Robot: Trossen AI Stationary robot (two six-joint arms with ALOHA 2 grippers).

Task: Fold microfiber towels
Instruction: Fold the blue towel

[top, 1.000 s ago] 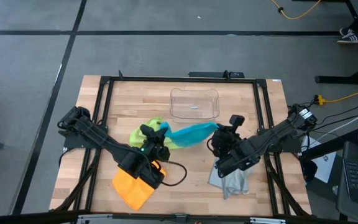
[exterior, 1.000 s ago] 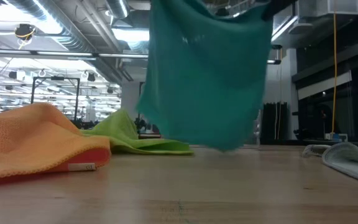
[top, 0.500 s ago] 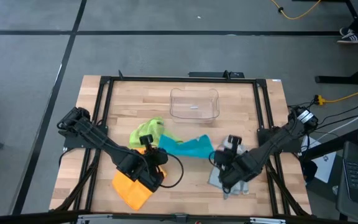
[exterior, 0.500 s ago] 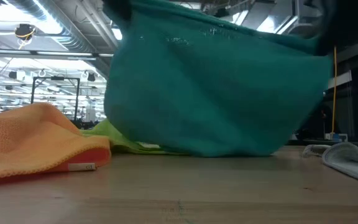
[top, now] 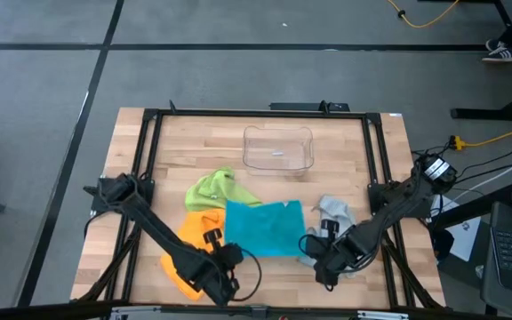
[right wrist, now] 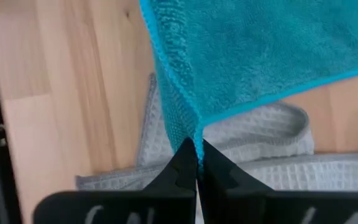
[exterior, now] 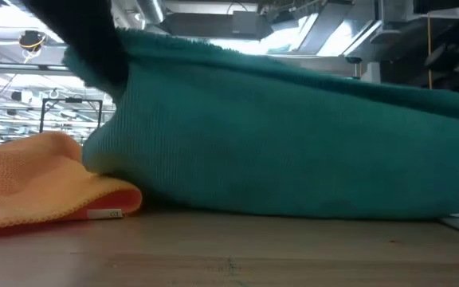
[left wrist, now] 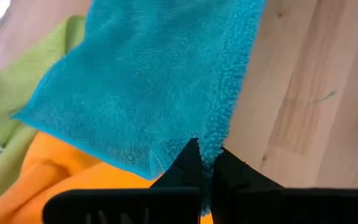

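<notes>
1. Teal towel lies spread mid-table, stretching away from both grippers.
2. Left gripper and right gripper each pinch a near corner, equally close, fingers clamped together on cloth.

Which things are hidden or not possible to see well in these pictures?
- Low view: the teal towel fills the picture and hides the lime green towel.
- High view: the orange towel is partly under the teal towel and left arm.
- High view: the grey towel is partly under the right arm.
</notes>
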